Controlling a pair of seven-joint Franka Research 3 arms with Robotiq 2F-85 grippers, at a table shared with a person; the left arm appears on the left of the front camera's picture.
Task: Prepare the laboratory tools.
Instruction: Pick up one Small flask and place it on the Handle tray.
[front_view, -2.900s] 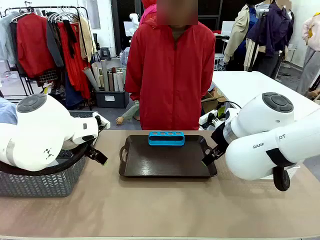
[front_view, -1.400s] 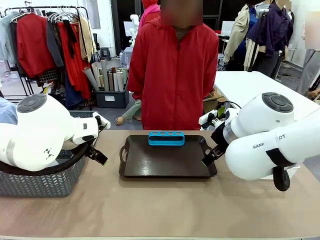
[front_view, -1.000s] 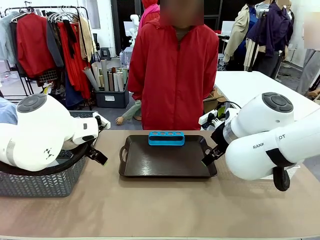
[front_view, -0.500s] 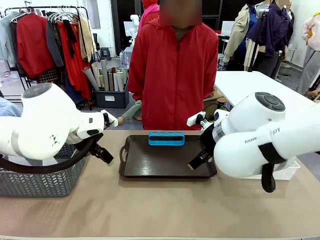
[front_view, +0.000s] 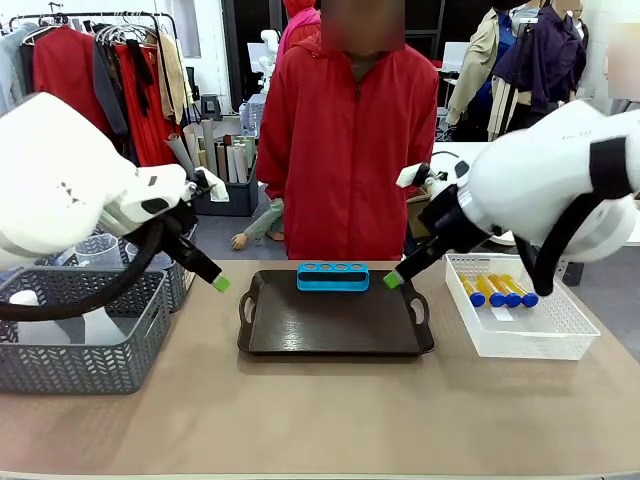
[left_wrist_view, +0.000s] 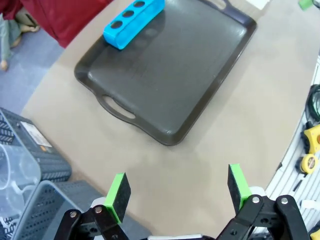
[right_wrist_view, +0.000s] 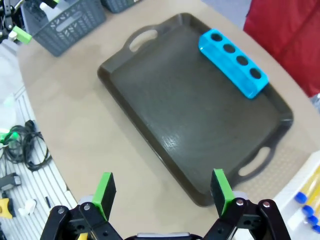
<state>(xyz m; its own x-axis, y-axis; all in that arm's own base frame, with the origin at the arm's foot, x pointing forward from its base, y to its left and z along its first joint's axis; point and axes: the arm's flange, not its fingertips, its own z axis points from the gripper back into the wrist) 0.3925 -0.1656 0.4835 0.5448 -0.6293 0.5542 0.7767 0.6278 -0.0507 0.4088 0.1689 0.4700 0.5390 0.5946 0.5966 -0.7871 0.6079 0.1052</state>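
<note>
Across the table (front_view: 320, 420), front view: a glossy dark tray (front_view: 335, 325), rectangular with cut-out handles, and the blue four-hole rack (front_view: 333, 276) sits at its far edge. Both arms are higher than a moment ago, left arm (front_view: 60, 190) and right arm (front_view: 545, 180). That uncovers a white mesh basket (front_view: 520, 335) with four blue-capped tubes (front_view: 495, 290) lying inside, and a clear beaker (front_view: 100, 250) in the grey baskets (front_view: 80, 345).

Left wrist view: left gripper (left_wrist_view: 177, 192) spread wide, empty, over bare table beside the tray.

Right wrist view: right gripper (right_wrist_view: 162, 192) wide too, holding nothing, hovering at the tray's edge.
</note>
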